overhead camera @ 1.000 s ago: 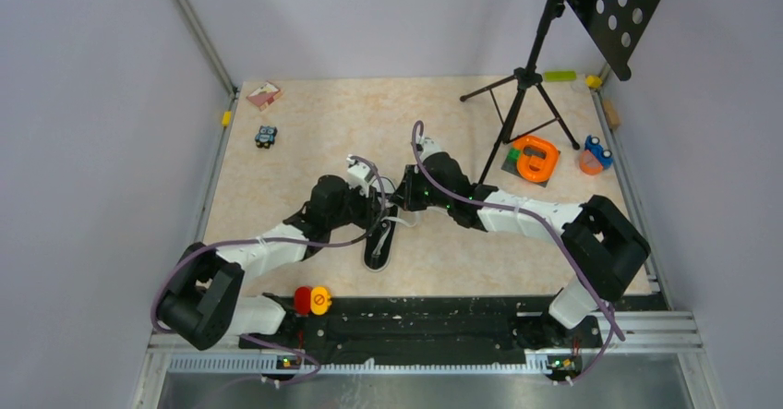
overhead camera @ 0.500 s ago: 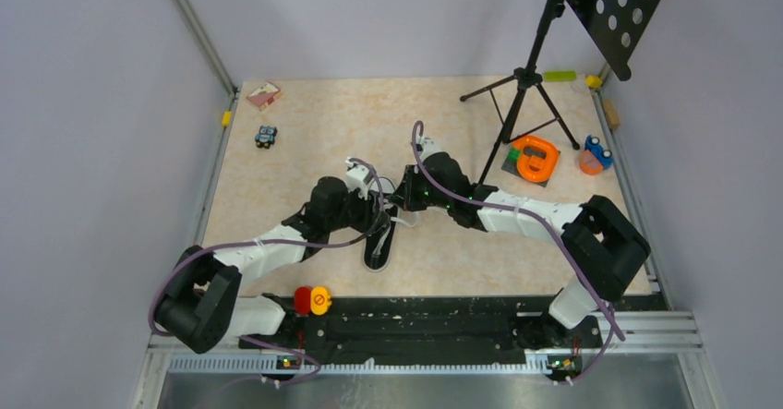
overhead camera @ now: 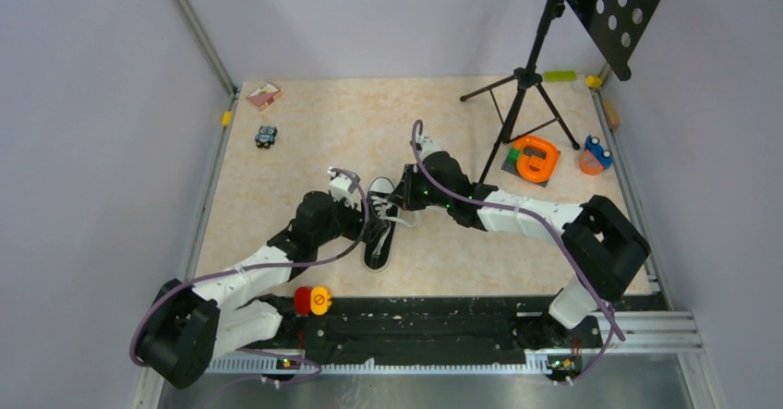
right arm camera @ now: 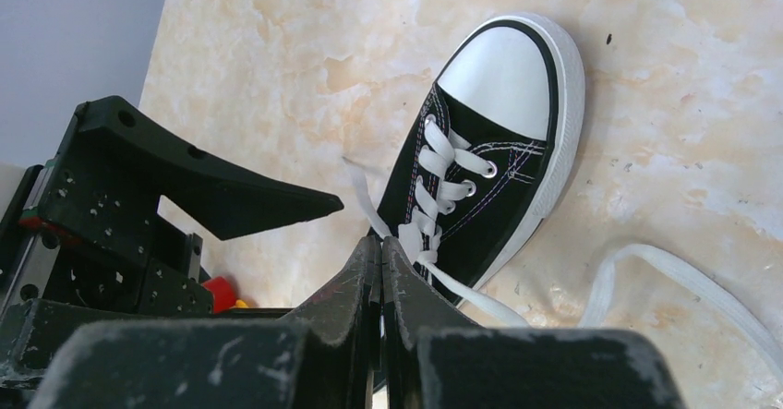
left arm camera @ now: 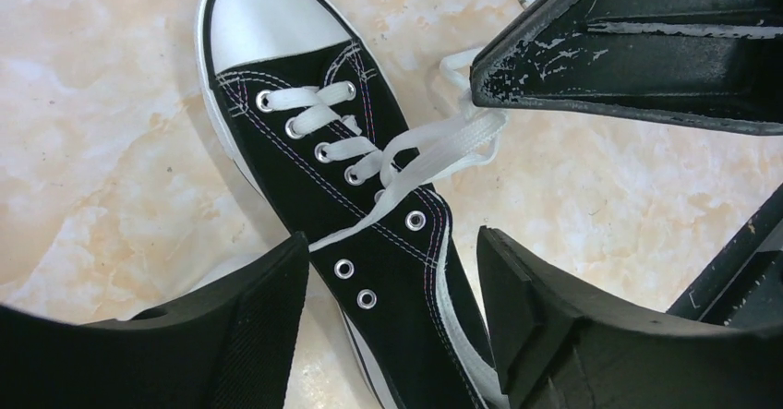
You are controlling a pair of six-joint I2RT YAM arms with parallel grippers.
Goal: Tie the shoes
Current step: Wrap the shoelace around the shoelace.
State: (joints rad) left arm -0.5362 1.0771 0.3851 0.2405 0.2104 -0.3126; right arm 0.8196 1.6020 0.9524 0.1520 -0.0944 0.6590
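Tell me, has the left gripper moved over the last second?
Yes. The left gripper drew back leftward and toward the near edge, uncovering the white toe of the shoe, which stayed put.

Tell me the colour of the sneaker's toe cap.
White toe cap, clearest in the left wrist view.

- Pale lilac walls on three sides, plain and evenly lit.
- Beige marbled tabletop, framed by aluminium rails.
- Black tripod at far right, carrying a perforated black panel.
- Grey metal strip along near edge.
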